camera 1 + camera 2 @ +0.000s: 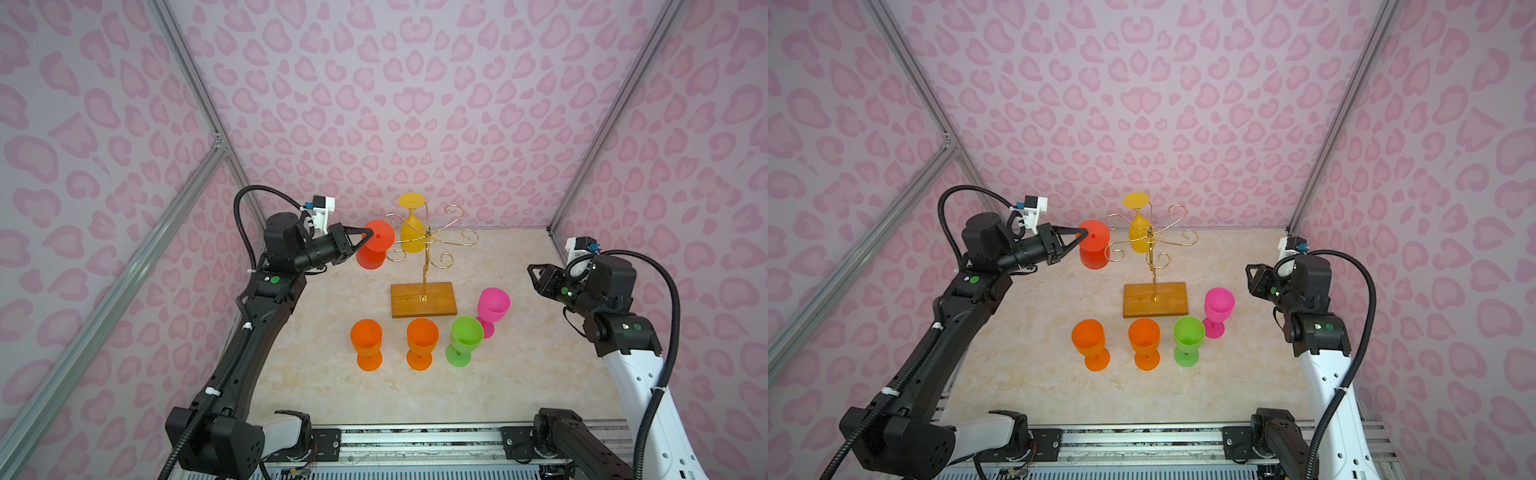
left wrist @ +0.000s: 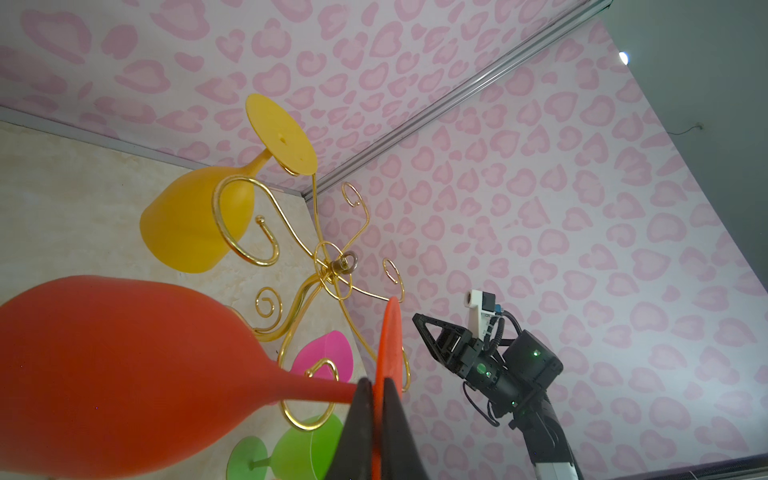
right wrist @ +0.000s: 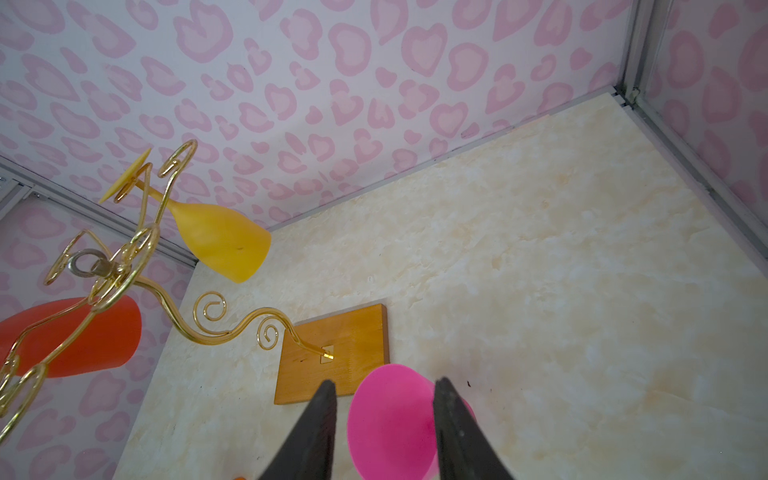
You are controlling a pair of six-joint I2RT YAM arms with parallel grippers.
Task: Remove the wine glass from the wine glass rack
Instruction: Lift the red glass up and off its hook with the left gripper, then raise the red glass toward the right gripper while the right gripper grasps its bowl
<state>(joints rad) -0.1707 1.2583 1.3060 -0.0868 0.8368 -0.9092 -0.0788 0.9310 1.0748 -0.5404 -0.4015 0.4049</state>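
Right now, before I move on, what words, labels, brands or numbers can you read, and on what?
No text can be read anywhere.
The red wine glass, the yellow wine glass and the wine glass rack carry no print.
The front rail has dark specks, too small to read.

1. Gold wire wine glass rack stands rear-centre on the cream marble-look table.
2. Yellow plastic wine glass hangs inverted on it — red plastic wine glass just left.
3. Four coloured plastic goblets stand before it.
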